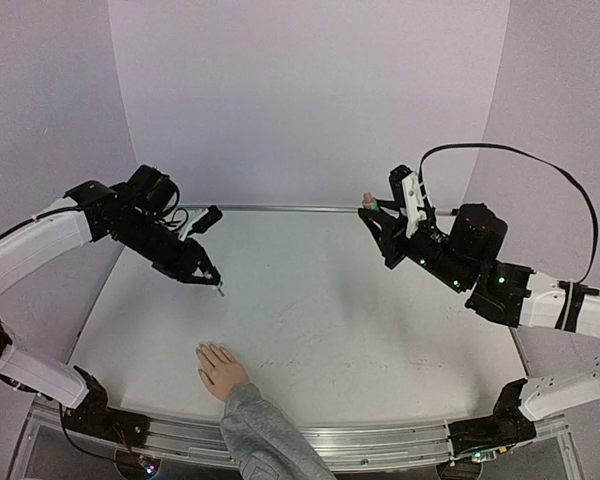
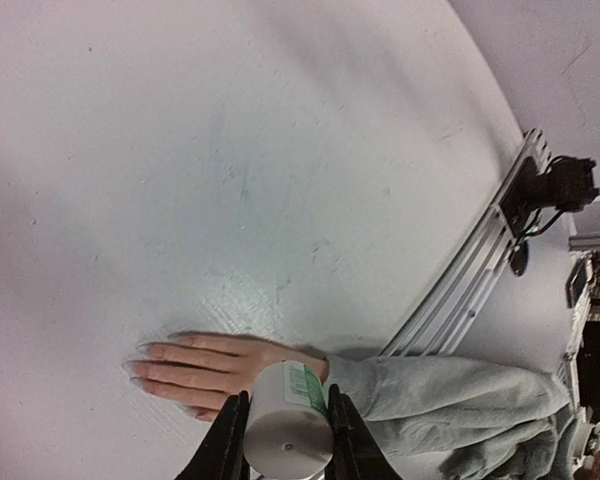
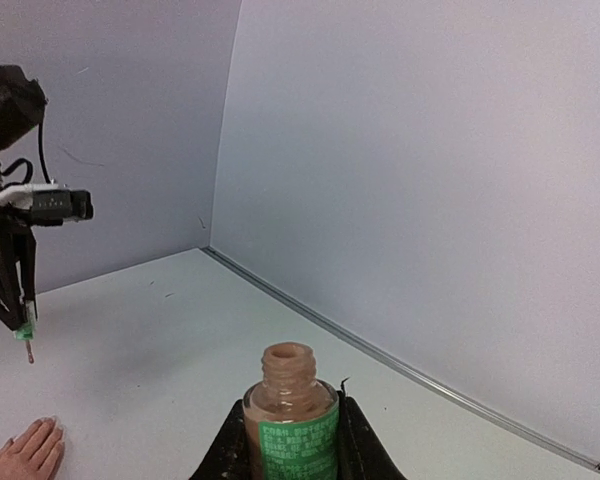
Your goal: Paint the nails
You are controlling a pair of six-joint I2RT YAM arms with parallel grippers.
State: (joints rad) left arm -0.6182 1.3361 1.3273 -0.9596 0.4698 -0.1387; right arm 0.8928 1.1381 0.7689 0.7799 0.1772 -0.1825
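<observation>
Nearest, bottom centre of the top view: grey knit sleeve (image 1: 265, 435) coming in from the lower edge, mannequin hand (image 1: 220, 370) flat on the table (image 1: 380, 330), palm down. Its long axis runs lower right to upper left in that frame, wrist at the sleeve, fingertips toward upper left. Nails (image 2: 132, 368) are tiny and pale, at the left end of the hand in the left wrist view. I can't make out any colour on them, but they're too small to be sure. Next out: left gripper (image 1: 204, 272), left of centre, clamped on a whitish cylindrical cap (image 2: 285, 425). The brush (image 1: 220, 291) hangs off the cap's lower end, tip above the table, touching nothing. Key relation: the fingertips sit straight below the brush tip in the top frame, near but apart. My read is the next move is a short travel toward the bottom of the frame and down onto a nail. Left arm is clearly the nearer of the 2. Farthest: right gripper (image 1: 383, 222), upper right, well apart from the hand, jaws closed on the open bottle (image 3: 292, 420), neck up, peach polish inside. Green label (image 3: 298, 445) on the bottle has white print, not readable. There's a green strip (image 2: 305, 382) on the cap too, also unreadable.
</observation>
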